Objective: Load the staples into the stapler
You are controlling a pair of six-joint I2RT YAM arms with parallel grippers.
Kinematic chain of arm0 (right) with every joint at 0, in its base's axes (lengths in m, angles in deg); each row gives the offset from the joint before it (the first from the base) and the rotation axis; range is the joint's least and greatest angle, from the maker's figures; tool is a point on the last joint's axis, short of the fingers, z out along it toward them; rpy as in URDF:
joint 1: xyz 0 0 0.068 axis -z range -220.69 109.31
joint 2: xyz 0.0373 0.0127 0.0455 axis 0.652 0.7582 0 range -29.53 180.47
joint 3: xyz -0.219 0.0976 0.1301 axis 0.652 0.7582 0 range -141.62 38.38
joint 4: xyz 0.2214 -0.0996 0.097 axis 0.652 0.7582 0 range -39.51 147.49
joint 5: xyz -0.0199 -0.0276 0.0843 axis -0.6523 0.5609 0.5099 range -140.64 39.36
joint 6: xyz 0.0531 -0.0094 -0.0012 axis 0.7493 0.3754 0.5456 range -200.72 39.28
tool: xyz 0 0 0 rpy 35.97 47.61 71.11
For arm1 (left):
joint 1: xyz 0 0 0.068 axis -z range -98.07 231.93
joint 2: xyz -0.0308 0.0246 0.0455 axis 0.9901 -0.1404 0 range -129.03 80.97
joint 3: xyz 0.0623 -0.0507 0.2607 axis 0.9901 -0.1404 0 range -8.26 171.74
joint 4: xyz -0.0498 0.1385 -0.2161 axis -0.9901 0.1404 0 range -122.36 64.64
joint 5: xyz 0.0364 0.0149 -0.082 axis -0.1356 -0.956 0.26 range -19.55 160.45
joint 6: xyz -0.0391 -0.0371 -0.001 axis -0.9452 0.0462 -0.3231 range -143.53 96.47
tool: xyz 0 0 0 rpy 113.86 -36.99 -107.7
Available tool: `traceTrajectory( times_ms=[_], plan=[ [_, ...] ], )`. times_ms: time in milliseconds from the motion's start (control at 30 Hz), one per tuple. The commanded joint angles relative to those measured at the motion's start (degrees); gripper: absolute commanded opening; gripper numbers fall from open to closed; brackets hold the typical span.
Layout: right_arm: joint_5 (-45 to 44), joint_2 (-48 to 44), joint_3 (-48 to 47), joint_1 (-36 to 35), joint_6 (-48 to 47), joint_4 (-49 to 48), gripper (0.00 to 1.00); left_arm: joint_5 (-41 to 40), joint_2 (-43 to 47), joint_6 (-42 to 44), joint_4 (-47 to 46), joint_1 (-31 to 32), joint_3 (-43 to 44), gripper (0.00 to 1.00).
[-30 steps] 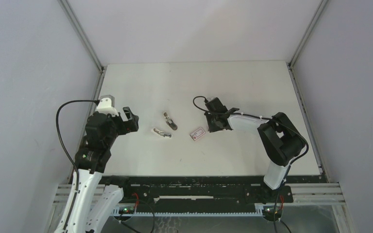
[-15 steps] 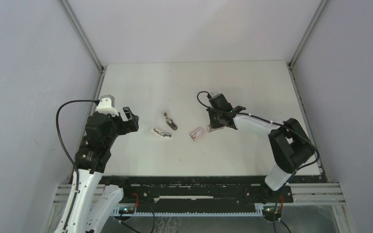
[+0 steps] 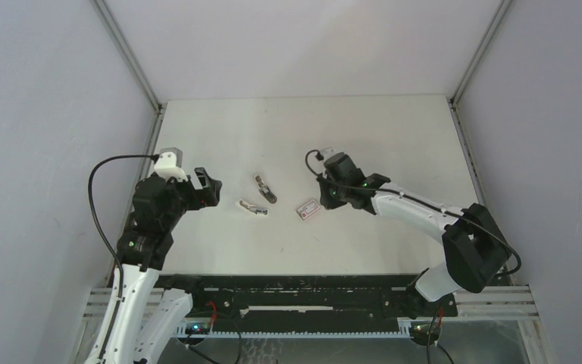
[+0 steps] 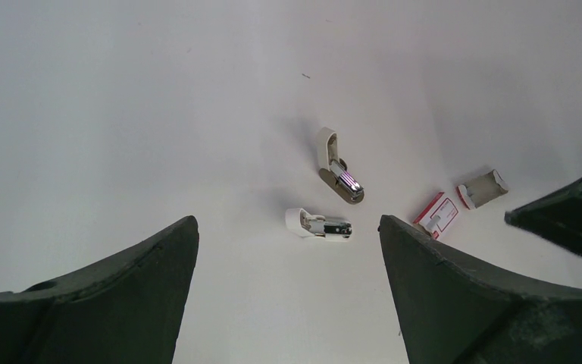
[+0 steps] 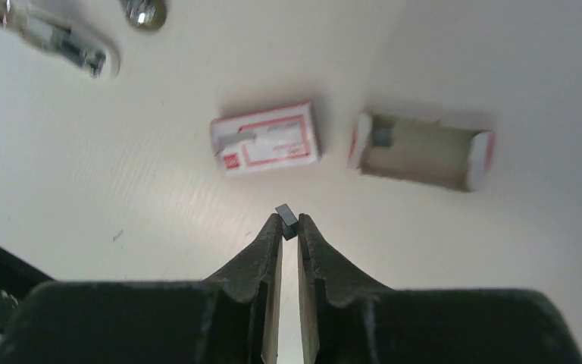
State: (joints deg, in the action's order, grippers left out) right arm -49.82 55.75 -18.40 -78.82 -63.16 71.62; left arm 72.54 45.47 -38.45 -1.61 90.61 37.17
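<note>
Well inside all table [image 3: 424, 144] edges lay the staples [image 5: 267, 138]; at 2 o'clock, right gripper [image 5: 288, 227] pinched a dark block [image 5: 286, 217]; left gripper [image 3: 209, 187] gaped wide.

Worktop layout around the right pincer

A small block [image 5: 286, 217] sits between the right pincer's [image 5: 288, 229] tips. Just ahead on the worktop [image 3: 394, 129] lie the staples box [image 5: 265, 138], ahead-left, and its inner tray [image 5: 422, 150], ahead-right, slightly apart. Two stapler pieces [image 4: 339, 171] [image 4: 318, 225] lie farther ahead, between it and the left pincer [image 3: 206, 187].
</note>
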Motion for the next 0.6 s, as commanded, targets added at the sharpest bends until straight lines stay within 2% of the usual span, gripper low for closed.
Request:
traceTrajectory(
  times_ms=[0,333,567],
  plan=[
    [-8.23,0.12,1.34,-7.68,0.47,2.49,0.10,1.50,0.72,-0.29,-2.50,-0.39,0.08,0.92],
    [-13.93,4.39,2.57,-15.71,2.91,3.13,0.10,0.66,1.51,-0.10,-1.98,-0.32,-0.14,0.92],
    [-22.19,7.43,0.79,-18.66,3.84,7.13,0.10,0.81,1.66,-0.37,-1.92,-0.35,-0.33,0.92]
  ],
)
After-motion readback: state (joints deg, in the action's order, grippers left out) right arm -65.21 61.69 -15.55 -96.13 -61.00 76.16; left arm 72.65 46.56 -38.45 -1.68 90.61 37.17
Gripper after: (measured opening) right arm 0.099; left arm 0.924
